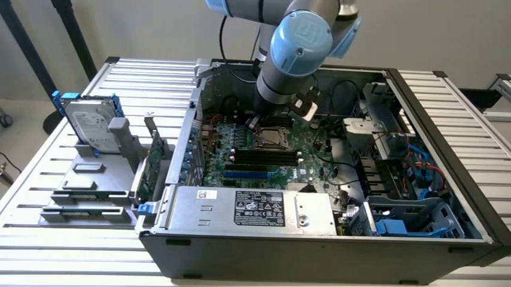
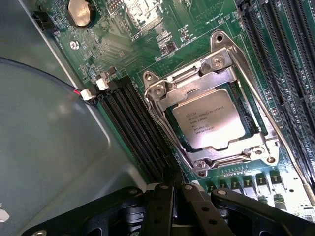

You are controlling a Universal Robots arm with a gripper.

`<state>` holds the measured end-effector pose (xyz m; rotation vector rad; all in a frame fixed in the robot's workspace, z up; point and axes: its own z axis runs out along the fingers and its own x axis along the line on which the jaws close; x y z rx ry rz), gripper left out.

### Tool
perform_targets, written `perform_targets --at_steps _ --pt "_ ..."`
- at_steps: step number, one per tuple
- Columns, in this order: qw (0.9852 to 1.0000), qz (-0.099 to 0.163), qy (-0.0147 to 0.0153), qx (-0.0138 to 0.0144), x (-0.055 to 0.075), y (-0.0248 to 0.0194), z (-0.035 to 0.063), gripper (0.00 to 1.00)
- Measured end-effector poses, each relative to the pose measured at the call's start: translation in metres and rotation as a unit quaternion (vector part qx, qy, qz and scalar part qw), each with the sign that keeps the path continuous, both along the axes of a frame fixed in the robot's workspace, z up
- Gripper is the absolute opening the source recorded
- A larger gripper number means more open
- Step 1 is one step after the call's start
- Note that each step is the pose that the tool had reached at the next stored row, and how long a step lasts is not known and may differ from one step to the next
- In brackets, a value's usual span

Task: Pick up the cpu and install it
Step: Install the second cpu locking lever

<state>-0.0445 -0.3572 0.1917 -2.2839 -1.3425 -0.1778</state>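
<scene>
The cpu (image 2: 209, 119), a flat square chip with a shiny silver top, lies in the motherboard socket with the metal retention frame (image 2: 162, 88) down around it. My gripper (image 2: 172, 189) hangs just above the board beside the socket, its black fingers (image 2: 162, 206) shut together with nothing between them. In the exterior view the arm reaches down into the open computer case, with the gripper (image 1: 254, 122) just above the cpu (image 1: 271, 139) in the middle of the green board.
Black memory slots (image 2: 133, 128) flank the socket on both sides. A coin battery (image 2: 80, 12) sits on the board. A hard drive (image 1: 86, 122) with blue rails and green cards (image 1: 152, 161) stand in a rack at the exterior view's left. The power supply (image 1: 255, 208) and cables (image 1: 415, 167) crowd the case.
</scene>
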Motion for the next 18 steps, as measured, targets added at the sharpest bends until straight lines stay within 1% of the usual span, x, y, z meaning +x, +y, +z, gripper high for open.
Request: perform_targets --at_steps 3,6,7,9,12,14,16,18 --pt "1.0 0.0 0.0 0.0 0.0 0.0 0.0 0.11" --pt "1.0 0.0 0.0004 0.0 0.0 -0.002 0.0003 0.11" --pt "1.0 0.0 0.0007 -0.0001 0.0 -0.0034 0.0007 0.11" --pt "1.0 0.0 0.0018 0.0001 0.0 -0.0078 0.0022 0.11" --pt "1.0 0.0 0.0046 0.0 0.0 -0.0134 0.0061 0.11" --pt "1.0 0.0 0.0058 0.0 0.0 -0.0161 0.0088 0.11" --pt "1.0 0.0 0.007 0.0001 0.0 -0.02 0.012 0.11" --pt "1.0 0.0 0.0087 0.0001 0.0 -0.0249 0.0161 0.11"
